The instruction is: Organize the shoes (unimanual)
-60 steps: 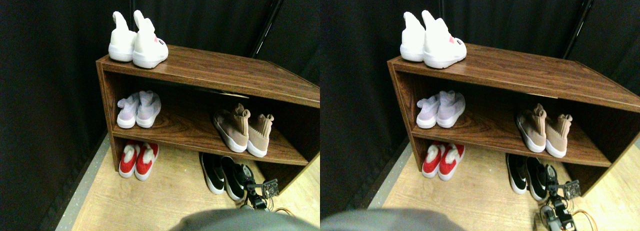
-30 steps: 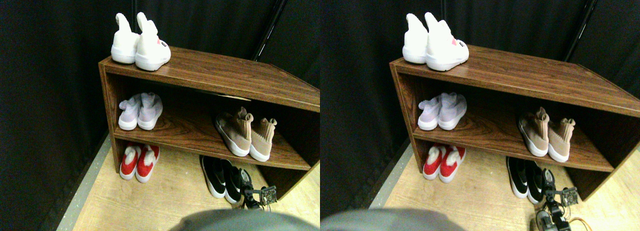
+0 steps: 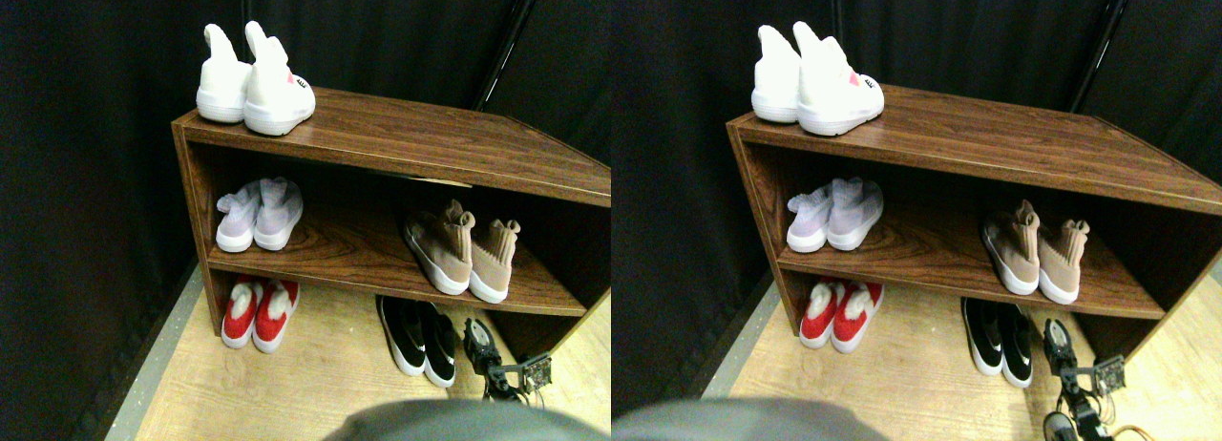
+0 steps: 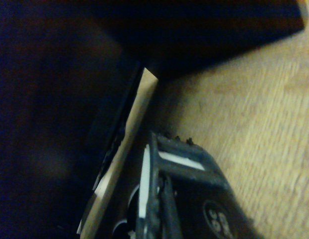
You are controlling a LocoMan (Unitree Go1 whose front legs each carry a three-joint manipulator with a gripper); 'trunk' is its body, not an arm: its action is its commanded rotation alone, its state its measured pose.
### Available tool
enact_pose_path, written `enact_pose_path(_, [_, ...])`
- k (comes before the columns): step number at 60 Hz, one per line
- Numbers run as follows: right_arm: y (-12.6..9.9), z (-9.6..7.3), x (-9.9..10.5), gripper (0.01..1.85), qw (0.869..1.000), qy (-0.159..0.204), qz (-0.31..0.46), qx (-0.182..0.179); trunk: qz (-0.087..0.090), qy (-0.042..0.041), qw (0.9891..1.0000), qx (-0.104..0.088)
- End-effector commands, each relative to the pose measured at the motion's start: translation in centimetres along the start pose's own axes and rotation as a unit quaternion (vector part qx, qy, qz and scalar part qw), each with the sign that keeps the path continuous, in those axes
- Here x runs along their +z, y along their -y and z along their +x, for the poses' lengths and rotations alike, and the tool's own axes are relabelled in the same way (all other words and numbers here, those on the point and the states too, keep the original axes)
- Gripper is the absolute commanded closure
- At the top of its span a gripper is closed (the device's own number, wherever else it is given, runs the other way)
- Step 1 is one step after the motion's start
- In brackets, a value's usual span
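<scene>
Black slip-ons [image 3: 419,337]: 2 shoes, white soles, on floor [image 3: 315,374].

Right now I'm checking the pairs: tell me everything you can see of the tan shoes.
The tan shoes are a pair of knit-looking, sock-style high-ankle sneakers with white soles. They stand upright on the middle board of the wooden shelf, toward its right side, toes pointing to the back. They stand close together, toes apart and heels nearer. Nothing else touches them; the gripper is lower, down by the floor.
</scene>
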Motion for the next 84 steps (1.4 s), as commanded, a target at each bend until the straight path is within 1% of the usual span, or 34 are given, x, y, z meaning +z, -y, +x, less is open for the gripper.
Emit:
enact_pose_path(1, [-1.7, -0.7, 0.4, 1.80, 0.999, -0.007, 0.019, 0.031, 0.000, 0.0122, 0.9999, -0.005])
enact_pose_path(4, [-2.2, -1.4, 0.8, 1.80, 0.999, -0.007, 0.003, 0.040, 0.001, 0.0132, 0.9999, -0.007])
enact_pose_path(8, [-2.5, -2.2, 1.3, 1.80, 0.998, -0.023, 0.003, 0.060, 0.002, 0.0141, 0.9999, -0.009])
enact_pose_path(10, [-2.7, -2.5, 1.4, 1.80, 0.998, -0.025, 0.002, 0.062, 0.004, 0.0155, 0.9998, -0.011])
enact_pose_path(12, [-2.7, -2.7, 1.5, 1.80, 0.998, -0.026, 0.001, 0.063, 0.004, 0.0155, 0.9998, -0.011])
enact_pose_path(15, [-2.9, -3.5, 1.8, 1.80, 0.997, -0.035, 0.006, 0.068, 0.004, 0.0155, 0.9998, -0.011])
enact_pose_path(17, [-2.9, -3.7, 1.9, 1.80, 0.997, -0.037, 0.004, 0.070, 0.004, 0.0155, 0.9998, -0.011])
enact_pose_path(20, [-3.1, -4.5, 2.3, 1.80, 0.996, -0.053, 0.010, 0.074, 0.004, 0.0155, 0.9998, -0.011])
enact_pose_path(21, [-3.1, -4.6, 2.4, 1.80, 0.996, -0.054, 0.009, 0.075, 0.005, 0.0179, 0.9997, -0.016])
enact_pose_path(25, [-3.3, -5.6, 2.6, 1.80, 0.995, -0.058, 0.013, 0.078, 0.006, 0.0182, 0.9997, -0.017])
enact_pose_path(28, [-3.4, -6.5, 2.9, 1.80, 0.994, -0.072, 0.002, 0.084, 0.007, 0.0201, 0.9996, -0.018])
enact_pose_path(31, [-3.6, -7.2, 3.1, 1.80, 0.993, -0.078, -0.007, 0.093, 0.008, 0.0212, 0.9996, -0.019])
enact_pose_path(32, [-3.6, -7.2, 3.1, 1.80, 0.993, -0.078, -0.007, 0.093, 0.008, 0.0224, 0.9995, -0.019])
enact_pose_path(34, [-3.9, -7.9, 3.4, 1.80, 0.991, -0.079, -0.031, 0.104, 0.009, 0.0235, 0.9995, -0.020])
enact_pose_path(35, [-4.0, -8.2, 3.5, 1.80, 0.990, -0.082, -0.029, 0.108, 0.009, 0.0235, 0.9995, -0.020])
enact_pose_path(36, [-4.1, -8.4, 3.6, 1.80, 0.990, -0.081, -0.030, 0.111, 0.010, 0.0255, 0.9994, -0.021])
enact_pose_path(38, [-4.4, -8.9, 3.7, 1.80, 0.989, -0.083, -0.033, 0.120, 0.012, 0.0270, 0.9993, -0.022])
enact_pose_path(40, [-4.9, -9.3, 4.0, 1.80, 0.986, -0.095, -0.039, 0.132, 0.013, 0.0281, 0.9993, -0.023])
enact_pose_path(45, [-5.6, -10.1, 4.2, 1.80, 0.984, -0.096, -0.036, 0.149, 0.016, 0.0325, 0.9990, -0.026])
enact_pose_path(46, [-6.0, -10.6, 4.2, 1.80, 0.982, -0.096, -0.043, 0.159, 0.017, 0.0336, 0.9989, -0.026])
enact_pose_path(48, [-6.1, -10.8, 4.2, 1.80, 0.981, -0.096, -0.043, 0.161, 0.019, 0.0346, 0.9989, -0.027])
enact_pose_path(52, [-7.0, -11.8, 4.2, 1.80, 0.979, -0.095, -0.028, 0.177, 0.021, 0.0371, 0.9987, -0.028])
enact_pose_path(58, [-7.9, -12.3, 4.2, 1.80, 0.976, -0.088, -0.047, 0.195, 0.023, 0.0396, 0.9985, -0.030])
enact_pose_path(62, [-8.5, -12.5, 4.0, 1.80, 0.975, -0.093, -0.038, 0.197, 0.023, 0.0396, 0.9985, -0.030])
enact_pose_path(63, [-8.5, -12.5, 4.0, 1.80, 0.975, -0.093, -0.038, 0.197, 0.022, 0.0424, 0.9984, -0.030])
enact_pose_path(66, [-8.8, -12.6, 3.7, 1.80, 0.976, -0.093, -0.032, 0.197, 0.022, 0.0424, 0.9984, -0.030])
enact_pose_path(67, [-9.0, -12.6, 3.7, 1.80, 0.976, -0.096, -0.025, 0.196, 0.022, 0.0440, 0.9984, -0.029])
enact_pose_path(69, [-9.0, -12.6, 3.6, 1.80, 0.975, -0.096, -0.026, 0.197, 0.022, 0.0440, 0.9984, -0.029])
enact_pose_path(70, [-9.1, -12.6, 3.5, 1.80, 0.975, -0.095, -0.031, 0.200, 0.023, 0.0461, 0.9983, -0.028])
enact_pose_path(72, [-9.2, -12.6, 3.4, 1.80, 0.974, -0.094, -0.038, 0.203, 0.023, 0.0467, 0.9982, -0.028])
enact_pose_path(75, [-9.4, -12.7, 3.2, 1.80, 0.974, -0.087, -0.043, 0.203, 0.023, 0.0470, 0.9982, -0.028])
enact_pose_path(79, [-9.6, -12.7, 2.9, 1.80, 0.973, -0.100, -0.040, 0.206, 0.022, 0.0481, 0.9982, -0.028])
enact_pose_path(83, [-9.7, -12.8, 2.6, 1.80, 0.974, -0.097, -0.041, 0.203, 0.021, 0.0472, 0.9983, -0.028])
enact_pose_path(84, [-9.8, -12.8, 2.5, 1.80, 0.974, -0.098, -0.043, 0.202, 0.021, 0.0459, 0.9983, -0.028])
